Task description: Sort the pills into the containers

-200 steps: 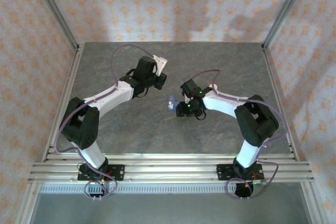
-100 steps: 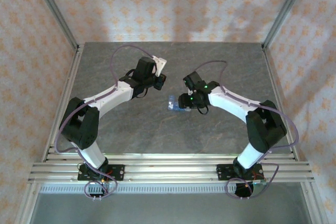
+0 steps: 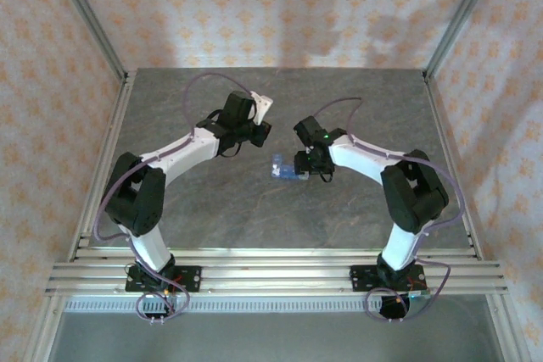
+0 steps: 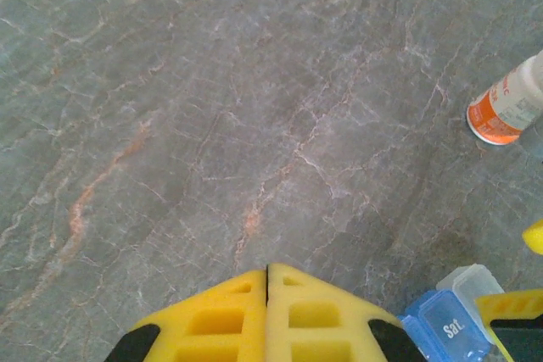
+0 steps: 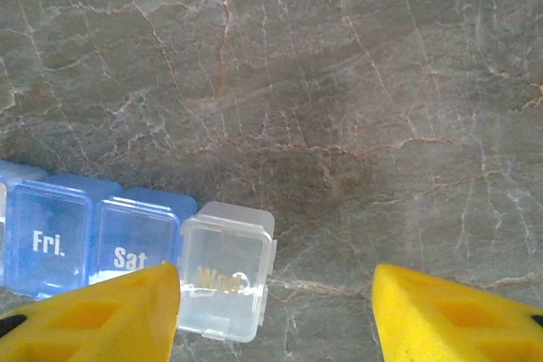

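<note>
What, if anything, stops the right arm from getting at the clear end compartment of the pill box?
Nothing that shows, so probably yes: the right gripper is open just beside the clear compartment, and bare table lies around that end of the pill box.

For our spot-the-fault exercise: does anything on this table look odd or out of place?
Yes. On the pill box, the end cell beside Sat is clear, not blue.
</note>
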